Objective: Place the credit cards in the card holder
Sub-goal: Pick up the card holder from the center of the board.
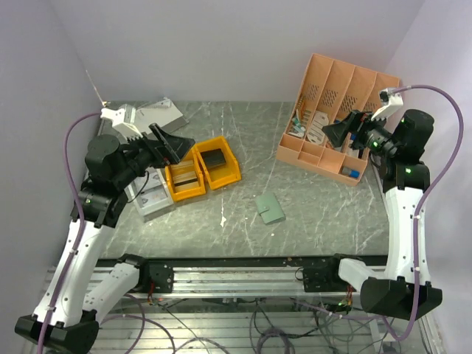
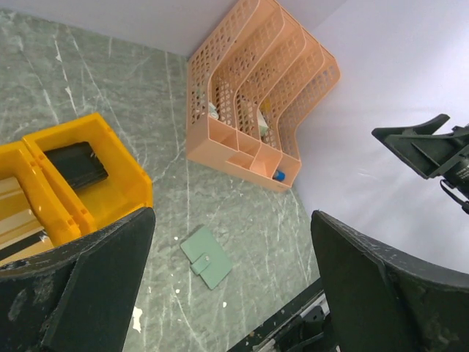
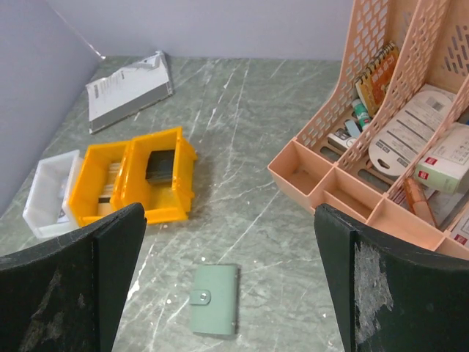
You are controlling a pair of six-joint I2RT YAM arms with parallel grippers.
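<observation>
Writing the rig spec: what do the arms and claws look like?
Left arm and right arm: white links, black joint housings, small green lights, a purple cable looping along each. Left claw and right claw: black wedge-shaped fingers, scuffed inside.

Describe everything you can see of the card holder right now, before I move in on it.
The card holder is a small, flat, grey-green rectangle with a matte, leather-like look. It is folded shut, with a short tab and round snap wrapping over one long edge. It lies flat and slightly askew on the marbled table, alone in the open space between the yellow bins and the peach organiser. Only the table touches it; no cards show on it.
</observation>
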